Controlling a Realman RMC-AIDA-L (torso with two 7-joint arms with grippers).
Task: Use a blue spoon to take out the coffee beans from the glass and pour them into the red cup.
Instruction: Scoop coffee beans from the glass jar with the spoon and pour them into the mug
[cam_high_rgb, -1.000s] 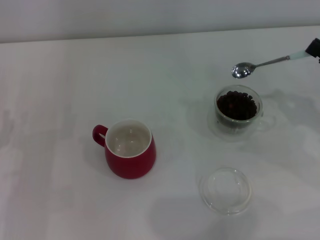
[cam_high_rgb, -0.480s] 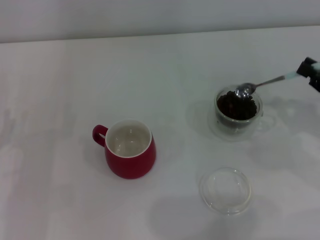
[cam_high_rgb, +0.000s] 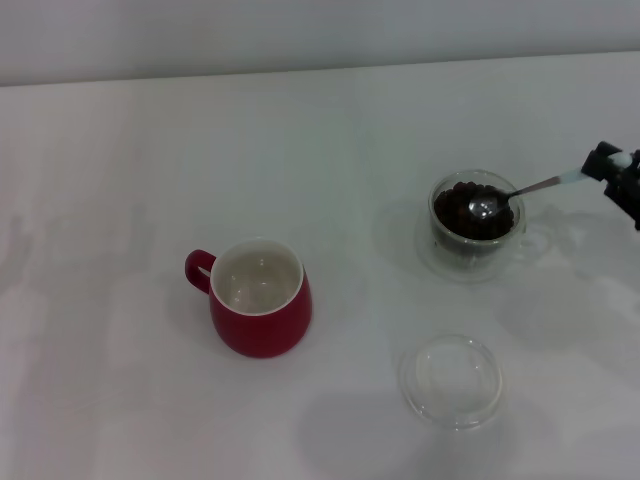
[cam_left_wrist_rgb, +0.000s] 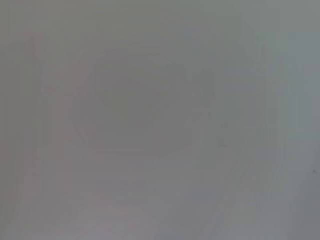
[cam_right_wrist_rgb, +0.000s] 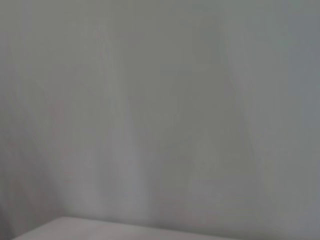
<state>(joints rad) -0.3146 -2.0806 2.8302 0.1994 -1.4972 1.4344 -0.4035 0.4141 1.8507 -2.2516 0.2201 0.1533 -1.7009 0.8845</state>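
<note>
Many dark round coffee beans (cam_high_rgb: 478, 215) filled the clear double-walled glass (cam_high_rgb: 478, 222); the blue spoon (cam_high_rgb: 520, 192), clamped by the right gripper (cam_high_rgb: 612, 172), rested its shiny bowl on them. Glossy, rounded red cup (cam_high_rgb: 259, 298) stood well apart, leftward.

Right arm: I see only its black gripper (cam_high_rgb: 612, 168), at the far right edge of the head view, mostly cut off by the frame. It sits low, with its dark body running down and to the right out of view. The fingers are clamped on the pale end of the blue spoon (cam_high_rgb: 520, 191), whose handle slants down and to the left away from the gripper. I see nothing of the wrist or forearm behind it.

Left arm: I find none of it in the head view. Its wrist camera gives me a plain grey field only.
</note>
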